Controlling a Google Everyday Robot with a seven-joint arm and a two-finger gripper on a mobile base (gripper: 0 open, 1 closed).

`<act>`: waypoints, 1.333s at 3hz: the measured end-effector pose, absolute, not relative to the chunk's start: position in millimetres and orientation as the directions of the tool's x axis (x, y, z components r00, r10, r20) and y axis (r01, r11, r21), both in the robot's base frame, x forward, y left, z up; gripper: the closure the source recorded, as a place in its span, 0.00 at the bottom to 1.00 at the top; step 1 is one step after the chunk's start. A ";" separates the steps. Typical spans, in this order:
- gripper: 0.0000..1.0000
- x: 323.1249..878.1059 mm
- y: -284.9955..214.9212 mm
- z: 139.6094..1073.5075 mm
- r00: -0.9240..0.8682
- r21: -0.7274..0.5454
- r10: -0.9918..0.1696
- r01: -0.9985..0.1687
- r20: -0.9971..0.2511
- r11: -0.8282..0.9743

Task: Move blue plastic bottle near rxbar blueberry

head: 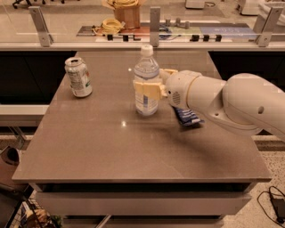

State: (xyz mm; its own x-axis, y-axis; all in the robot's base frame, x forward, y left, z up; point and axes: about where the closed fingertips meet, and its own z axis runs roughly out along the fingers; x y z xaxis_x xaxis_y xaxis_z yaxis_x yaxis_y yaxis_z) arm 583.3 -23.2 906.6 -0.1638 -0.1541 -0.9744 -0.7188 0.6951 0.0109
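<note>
Blue plastic bottle [146,70]: upright near the middle of the table [111,151], white cap on top and label facing the camera. Whether its base rests on the surface or hangs just above it cannot be determined.

Gripper [146,89]: reaches in from the right and is pinched across the bottle's midsection, with a pale yellow finger [143,87] wrapped over the front of the label. The white arm [231,104] behind it spans the right side of the table.

Rxbar blueberry [189,119]: lies flat on the table just right of the bottle. It is partly covered by the arm, with only its dark blue lower end showing.

Dented can [78,77]: stands upright at the far left of the table, well apart from the bottle.

Surface: brown matte tabletop, with a small glint of light in front of the bottle.

Room: a long counter [213,44] runs behind the table, with upright metal posts [154,26] holding a glass panel. A coil of yellow cable [109,26] and a brown container [129,12] sit beyond the glass. Dark recesses lie below the counter on both sides. A black cord [275,202] lies on the speckled floor at lower right.
</note>
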 end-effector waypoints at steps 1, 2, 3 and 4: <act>0.82 583.0 -22.4 908.0 -0.164 0.011 -0.154 -0.720 -0.974 0.694; 0.59 583.0 -22.3 908.5 -0.164 0.011 -0.154 -0.720 -0.974 0.694; 0.35 582.9 -22.2 908.7 -0.164 0.011 -0.154 -0.720 -0.974 0.694; 0.12 582.9 -22.1 908.7 -0.163 0.011 -0.155 -0.720 -0.974 0.694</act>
